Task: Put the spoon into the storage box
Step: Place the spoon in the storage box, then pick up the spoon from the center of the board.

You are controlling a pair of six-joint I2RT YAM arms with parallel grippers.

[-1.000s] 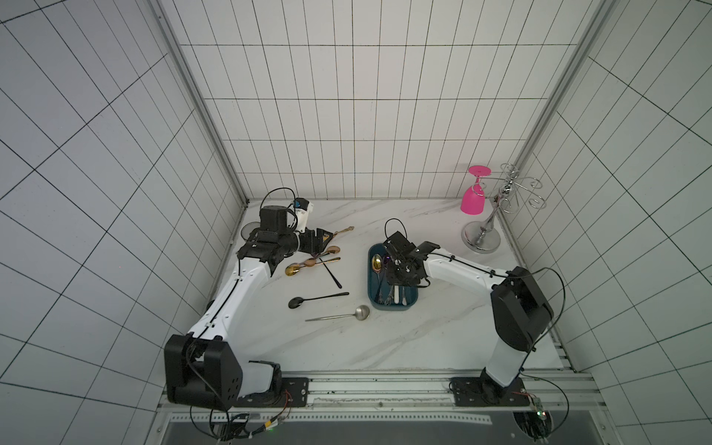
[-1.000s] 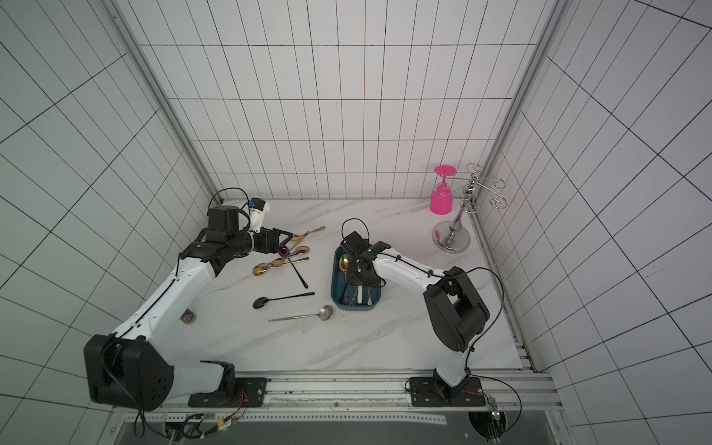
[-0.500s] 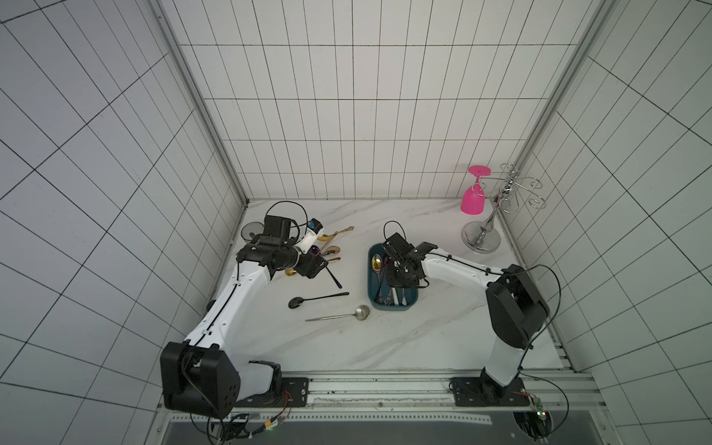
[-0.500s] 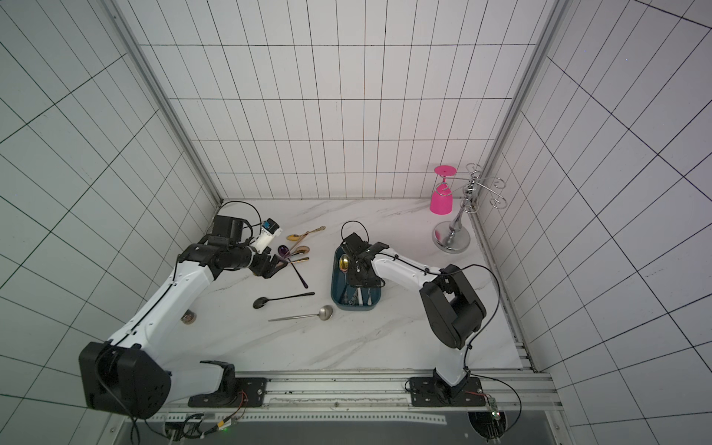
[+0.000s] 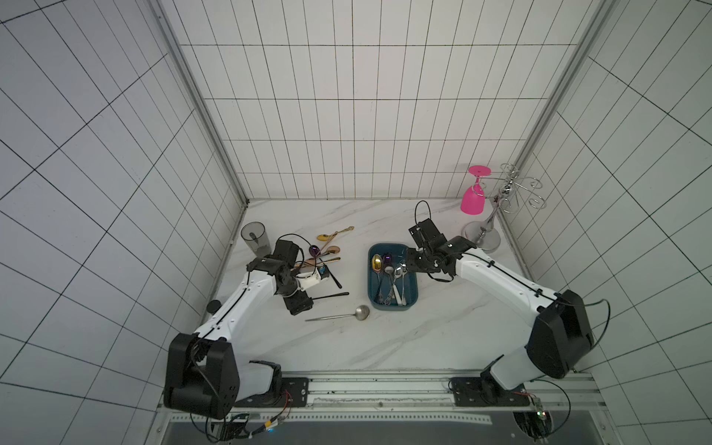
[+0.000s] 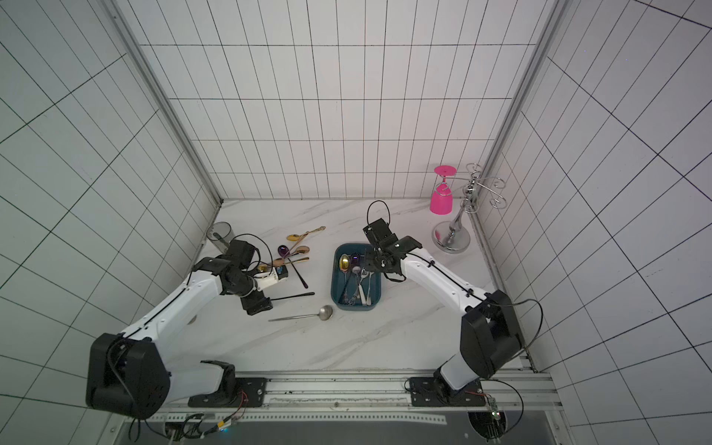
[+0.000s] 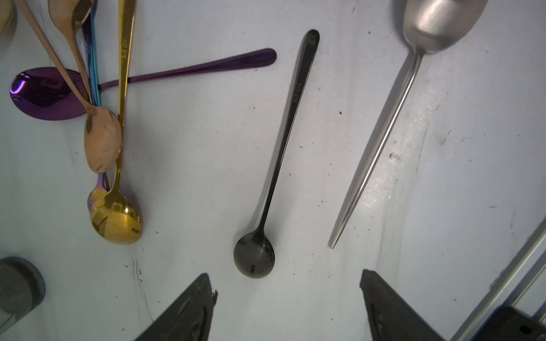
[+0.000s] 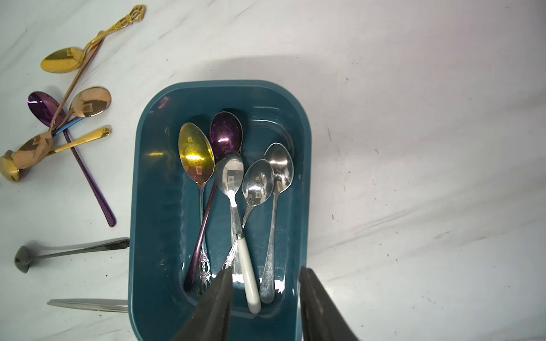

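Right end effector (image 8: 266, 273) hangs above the storage box (image 8: 159, 206). Its two fingers stand apart and nothing is held between them. Under it, inside the box, lie five spoons with their bowls toward the far end: a gold spoon (image 8: 196, 153), a purple spoon (image 8: 226, 133), a white-handled spoon (image 8: 249, 274) and two silver spoons (image 8: 267, 177). The handle of the white-handled spoon rests on the box floor below the gap of the fingers.

In both top views the storage box (image 5: 393, 307) (image 6: 356, 307) sits on the surface (image 5: 443, 331) a little right of the middle.

Left end effector (image 7: 286, 276) is wide open and empty, low over the surface to the left of the box. The bowl of a black spoon (image 7: 283, 141) lies just before its gap, and the fingers do not touch it. A long silver spoon (image 7: 384, 133) lies nearer, apart from the black one. A heap of gold, rose and purple spoons (image 5: 327, 254) lies farther back. A smoky cup (image 5: 254, 238) stands at the far left, and a pink glass (image 5: 473, 200) hangs at the far right.
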